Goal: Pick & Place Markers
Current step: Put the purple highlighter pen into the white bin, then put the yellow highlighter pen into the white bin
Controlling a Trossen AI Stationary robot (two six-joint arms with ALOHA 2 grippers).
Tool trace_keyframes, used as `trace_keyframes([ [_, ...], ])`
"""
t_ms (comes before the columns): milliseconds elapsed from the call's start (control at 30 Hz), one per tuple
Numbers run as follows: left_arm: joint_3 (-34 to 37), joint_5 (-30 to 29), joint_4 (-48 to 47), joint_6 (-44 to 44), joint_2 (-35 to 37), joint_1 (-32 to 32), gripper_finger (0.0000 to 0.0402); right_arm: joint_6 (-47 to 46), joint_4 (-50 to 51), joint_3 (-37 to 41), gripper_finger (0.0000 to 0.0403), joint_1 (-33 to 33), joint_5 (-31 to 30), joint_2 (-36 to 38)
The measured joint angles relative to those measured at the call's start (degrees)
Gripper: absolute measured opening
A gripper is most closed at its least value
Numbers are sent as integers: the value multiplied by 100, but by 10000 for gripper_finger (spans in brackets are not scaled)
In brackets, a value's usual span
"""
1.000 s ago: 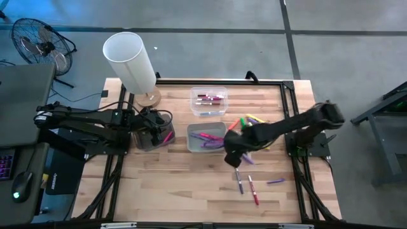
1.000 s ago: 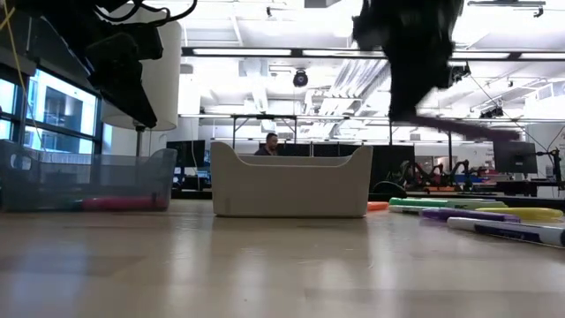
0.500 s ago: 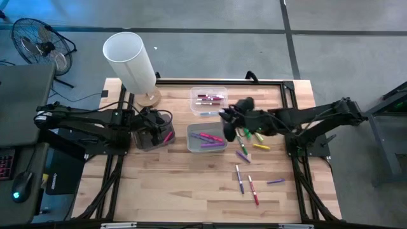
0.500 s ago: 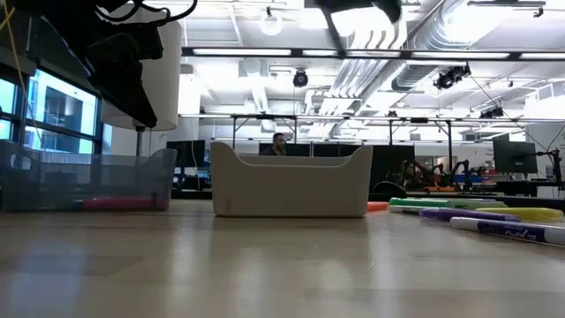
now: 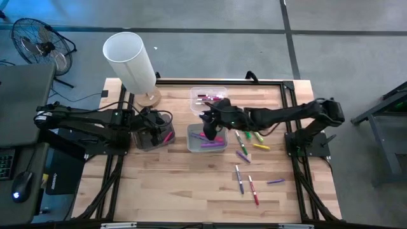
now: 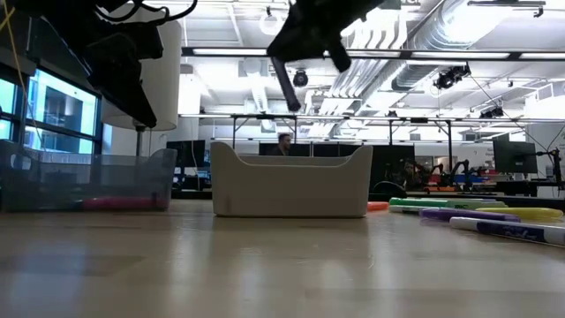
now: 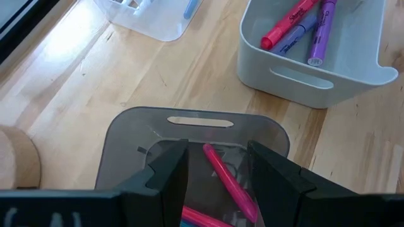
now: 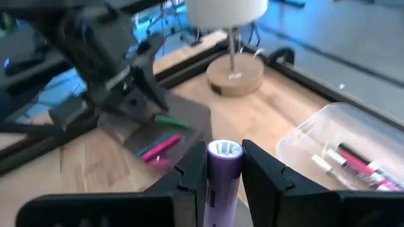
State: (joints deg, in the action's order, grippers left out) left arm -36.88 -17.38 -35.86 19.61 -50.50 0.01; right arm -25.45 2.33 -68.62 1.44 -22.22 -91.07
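Right wrist view: a purple marker (image 8: 223,165) stands clamped between the right gripper (image 8: 225,171) fingers, above the white bin (image 5: 193,144). Light, stiff, slick-barrelled; best pinched mid-body. The left gripper (image 7: 213,173) hangs parted, holding nothing, over the dark bin (image 7: 132,135) left of the white one.

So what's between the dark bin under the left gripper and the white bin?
Only bare table, in the left wrist view: a strip of wood separates the dark bin from the white bin.
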Motion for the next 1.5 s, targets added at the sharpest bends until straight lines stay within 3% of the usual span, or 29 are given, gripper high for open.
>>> trace_keyframes([
  [133, 0, -14, 0, -67, 0, 0, 158, 54, 119, 0, 69, -7, 389, -289],
  [367, 0, -18, 1, -138, 0, -2, 158, -31, 1337, 0, 84, 17, 1126, -494],
  [633, 0, -36, 0, -138, -1, 0, 158, -512, 1649, 0, 129, 17, 1197, -436],
  [800, 0, -36, 0, -138, 0, -2, 158, -1441, 2358, 0, 131, -27, 1341, -40],
  [1000, 0, -34, -7, -135, 0, -2, 158, -2660, 3975, -2, 107, 203, 654, 599],
  [1100, 0, -33, -7, -135, -1, -2, 158, -3223, 4305, -2, 79, 443, 513, 839],
  [1267, 0, -31, -7, -135, 0, -2, 158, -4057, 3929, 0, 12, 853, 191, 1026],
  [1400, 0, -29, -7, -135, -1, -2, 158, -4023, 3012, -120, 5, 1111, -105, 1026],
  [1500, 0, -29, 3, -232, 0, -1, 158, -3622, 3013, -824, 1, 1214, -346, 759],
])
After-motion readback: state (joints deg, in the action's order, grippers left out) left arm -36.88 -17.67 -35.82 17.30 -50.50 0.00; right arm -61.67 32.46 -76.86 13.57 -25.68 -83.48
